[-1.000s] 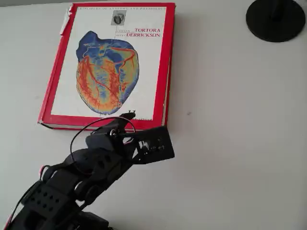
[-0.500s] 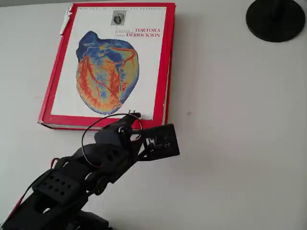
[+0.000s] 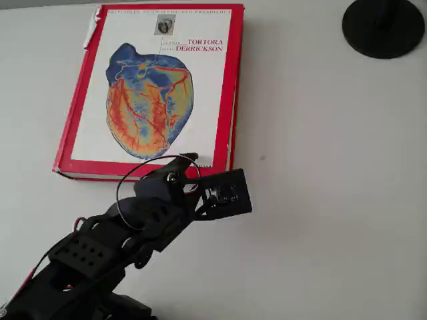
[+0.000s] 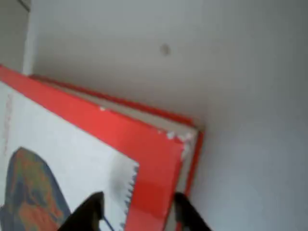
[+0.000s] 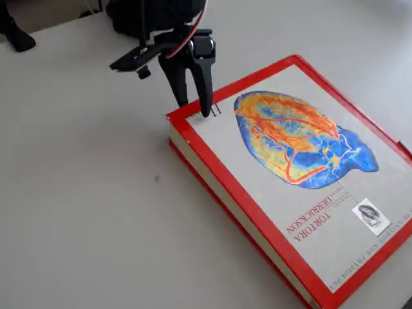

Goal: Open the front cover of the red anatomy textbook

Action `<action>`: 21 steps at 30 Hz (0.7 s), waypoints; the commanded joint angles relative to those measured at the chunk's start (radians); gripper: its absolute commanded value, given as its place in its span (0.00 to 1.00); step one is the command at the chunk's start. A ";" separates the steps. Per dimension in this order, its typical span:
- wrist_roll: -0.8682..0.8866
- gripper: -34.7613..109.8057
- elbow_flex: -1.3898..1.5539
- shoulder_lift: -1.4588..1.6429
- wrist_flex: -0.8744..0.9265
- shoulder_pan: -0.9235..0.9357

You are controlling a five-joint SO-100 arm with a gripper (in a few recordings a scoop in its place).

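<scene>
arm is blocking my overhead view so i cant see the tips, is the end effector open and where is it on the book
observer: Open. In the fixed view the end effector points down at the corner of the front cover nearest the arm, fingers apart.
operator: is it gripping the cover edge yet
observer: No. In the wrist view the fingers straddle the cover's red border at that corner, one over the white panel, the other past the edge.
operator: cover lifted at all
observer: No, in the fixed view it lies flat on the page block of the red anatomy textbook.
</scene>
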 commanded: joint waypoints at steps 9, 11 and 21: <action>-0.002 0.38 -0.163 0.129 0.100 -0.035; 0.006 0.38 -0.172 0.184 0.141 -0.048; 0.064 0.38 -0.175 0.426 0.287 -0.129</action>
